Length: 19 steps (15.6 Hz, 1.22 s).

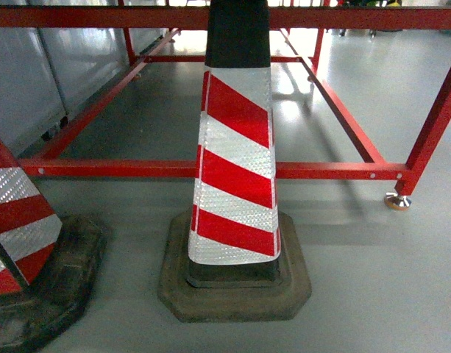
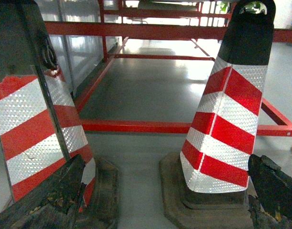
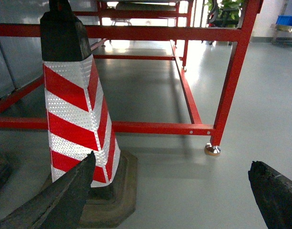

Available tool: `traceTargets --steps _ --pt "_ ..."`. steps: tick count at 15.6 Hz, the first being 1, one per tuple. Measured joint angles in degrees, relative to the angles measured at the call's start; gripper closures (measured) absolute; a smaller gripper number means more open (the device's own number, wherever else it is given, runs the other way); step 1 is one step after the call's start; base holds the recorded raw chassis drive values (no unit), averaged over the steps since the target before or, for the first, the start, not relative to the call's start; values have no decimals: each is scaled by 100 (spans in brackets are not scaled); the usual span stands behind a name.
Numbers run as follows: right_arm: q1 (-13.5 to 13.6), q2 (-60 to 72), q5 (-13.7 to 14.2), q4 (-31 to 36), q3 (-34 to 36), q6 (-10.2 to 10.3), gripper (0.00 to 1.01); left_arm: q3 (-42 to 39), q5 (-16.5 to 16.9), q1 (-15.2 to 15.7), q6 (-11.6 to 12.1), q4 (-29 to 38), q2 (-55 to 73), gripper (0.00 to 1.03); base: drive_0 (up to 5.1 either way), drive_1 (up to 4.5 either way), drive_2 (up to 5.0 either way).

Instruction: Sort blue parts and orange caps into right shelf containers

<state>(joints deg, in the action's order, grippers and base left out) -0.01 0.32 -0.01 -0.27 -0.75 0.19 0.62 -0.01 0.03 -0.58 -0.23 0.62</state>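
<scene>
Both tools empty with jaws spread wide, left tool (image 2: 165, 200) and right tool (image 3: 174, 195) hanging low by the striped cone (image 1: 236, 154) and red frame (image 1: 335, 170); no crates or parts close by, so driving on risks clipping either.

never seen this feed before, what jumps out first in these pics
A red-and-white striped traffic cone on a dark rubber base stands dead centre of the head view on the grey floor. A second striped cone is cut off at the left edge. Behind both runs a low red metal frame, its levelling foot at the right. Both wrist views show open gripper fingers low in frame, holding nothing.
</scene>
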Motion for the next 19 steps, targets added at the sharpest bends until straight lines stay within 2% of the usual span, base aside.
traceTargets --steps 19 --pt "0 0 0 -15 0 0 3 0 7 0 0 -13 0 5 0 0 0"
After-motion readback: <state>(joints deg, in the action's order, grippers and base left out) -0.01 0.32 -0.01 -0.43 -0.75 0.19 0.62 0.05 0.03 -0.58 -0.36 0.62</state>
